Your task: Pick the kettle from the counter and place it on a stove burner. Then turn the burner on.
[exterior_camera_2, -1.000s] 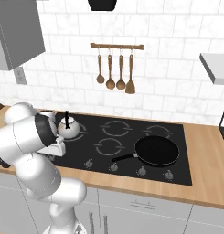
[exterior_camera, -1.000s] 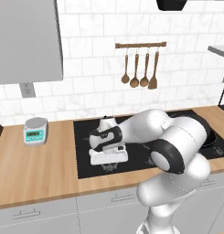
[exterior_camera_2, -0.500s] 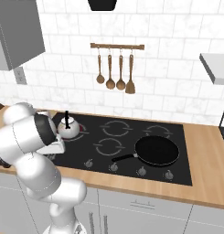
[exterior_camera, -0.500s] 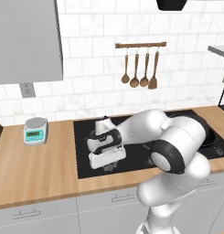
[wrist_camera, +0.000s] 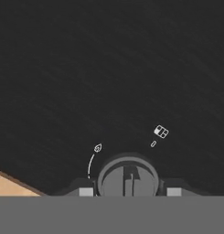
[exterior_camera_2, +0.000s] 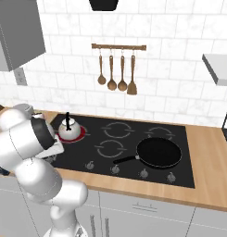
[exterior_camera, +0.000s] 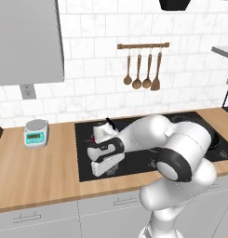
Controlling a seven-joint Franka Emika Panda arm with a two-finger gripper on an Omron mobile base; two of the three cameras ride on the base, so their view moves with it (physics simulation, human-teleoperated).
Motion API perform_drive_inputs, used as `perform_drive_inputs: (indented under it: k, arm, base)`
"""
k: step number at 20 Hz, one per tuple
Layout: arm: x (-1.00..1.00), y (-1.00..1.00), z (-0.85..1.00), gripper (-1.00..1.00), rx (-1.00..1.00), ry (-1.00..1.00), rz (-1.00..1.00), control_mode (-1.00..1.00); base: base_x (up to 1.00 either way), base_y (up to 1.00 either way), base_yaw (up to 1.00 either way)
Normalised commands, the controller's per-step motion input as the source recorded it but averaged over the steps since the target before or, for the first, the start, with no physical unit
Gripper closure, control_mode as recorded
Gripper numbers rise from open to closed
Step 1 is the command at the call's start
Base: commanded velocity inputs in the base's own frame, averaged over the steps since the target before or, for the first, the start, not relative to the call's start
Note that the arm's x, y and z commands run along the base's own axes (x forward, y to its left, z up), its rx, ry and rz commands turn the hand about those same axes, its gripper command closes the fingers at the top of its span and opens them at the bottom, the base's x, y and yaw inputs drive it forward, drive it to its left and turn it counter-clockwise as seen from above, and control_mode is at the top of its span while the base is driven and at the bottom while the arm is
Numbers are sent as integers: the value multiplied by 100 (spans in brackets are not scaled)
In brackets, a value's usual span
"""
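The whitish kettle [exterior_camera_2: 68, 132] with its black arched handle stands upright on the back-left stove burner [exterior_camera_2: 79, 135], which glows red around its base. From the left base view the kettle [exterior_camera: 102, 132] is half hidden behind my hand. My gripper [exterior_camera: 102, 172] points down at the cooktop's front-left edge, in front of the kettle. In the hand view my gripper [wrist_camera: 129, 192] has a finger on each side of a round grey stove knob [wrist_camera: 127, 176], closed on it. The wood-grain counter [exterior_camera: 36, 169] stretches to the left.
A black frying pan [exterior_camera_2: 159, 152] sits on the front-right burner, handle pointing left. More knobs [exterior_camera_2: 143, 172] line the cooktop's front edge. A teal-faced scale [exterior_camera: 36, 132] stands on the counter at left. Wooden utensils [exterior_camera_2: 116, 74] hang on the wall.
The burner under the kettle now glows red. My hand has stayed at the front-left knob with only a slight turn; the kettle has not moved.
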Motion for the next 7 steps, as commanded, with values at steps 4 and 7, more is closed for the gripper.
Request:
perform_drive_inputs:
  k: [4, 7]
  arm:
    - [-18, -13, 0, 100, 0, -1, 28, -100]
    - [-4, -25, 0, 100, 0, 0, 27, -100]
  base:
    - [0, 0, 0]
    - [0, 0, 0]
